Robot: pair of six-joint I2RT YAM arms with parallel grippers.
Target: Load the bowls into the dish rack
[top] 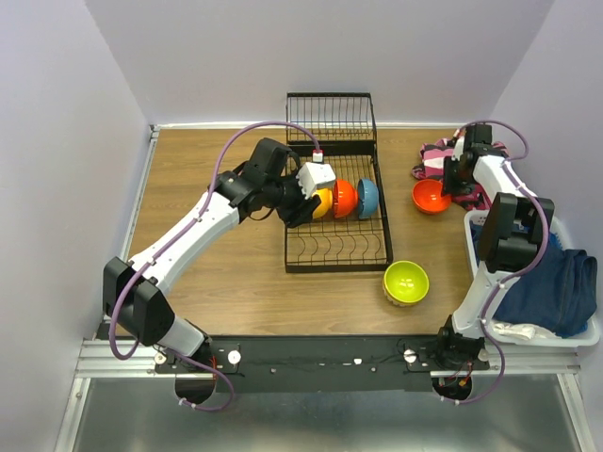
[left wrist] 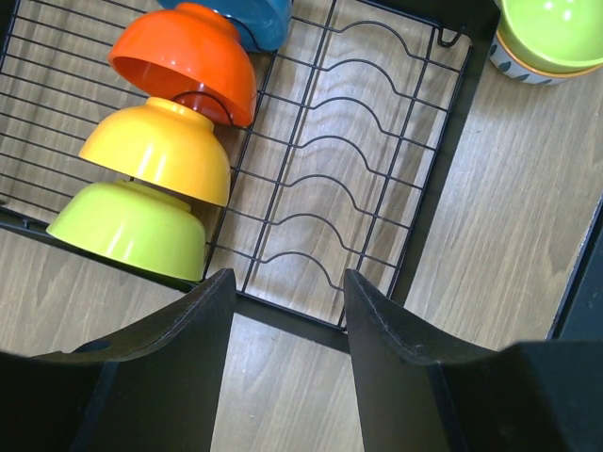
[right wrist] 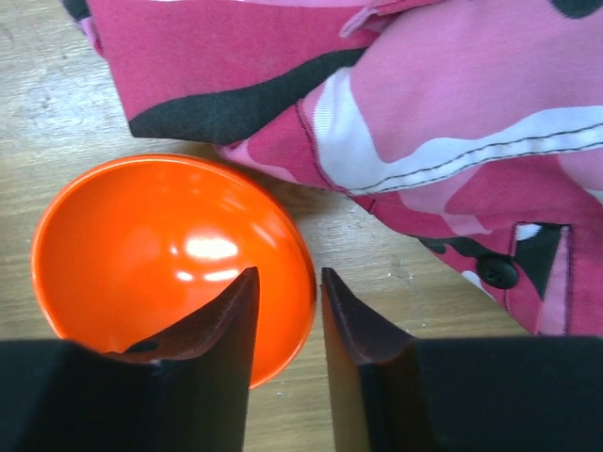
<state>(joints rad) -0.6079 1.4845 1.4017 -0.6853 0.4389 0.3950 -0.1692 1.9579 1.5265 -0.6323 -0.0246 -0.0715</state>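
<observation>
Already racked: four bowls stand on edge in a close row in the dish rack (top: 332,247), namely the racked green bowl (left wrist: 127,226), yellow bowl (left wrist: 160,151), racked orange bowl (left wrist: 179,61) and blue bowl (left wrist: 254,19).
Rack: black wire, mid-table, with a taller wire section at its far end and a row of curved tines bare at its near end.
Left wrist view alone: shows the racked green bowl at the end of the row; from overhead the left arm's hand covers it and only yellow, orange and blue show.
Loose bowls: a second green bowl (top: 406,282), nested in a white-and-blue patterned bowl, sits upright just beside the rack's near right corner; a second orange bowl (right wrist: 160,250) sits upright on the table, well to the right of the rack.
Right wrist view alone: the loose orange bowl's rim lies between the two fingers, one over the inside, one outside.
Right gripper (right wrist: 288,315): jaws narrow around that rim; whether they pinch it I cannot tell.
Left gripper (left wrist: 283,301): jaws apart, nothing between them, hanging over the rack's edge by the row.
Nearby: pink cloth (right wrist: 452,113) touching the loose orange bowl; white basket (top: 528,336) of blue clothes at the right edge of the table (top: 207,179).
</observation>
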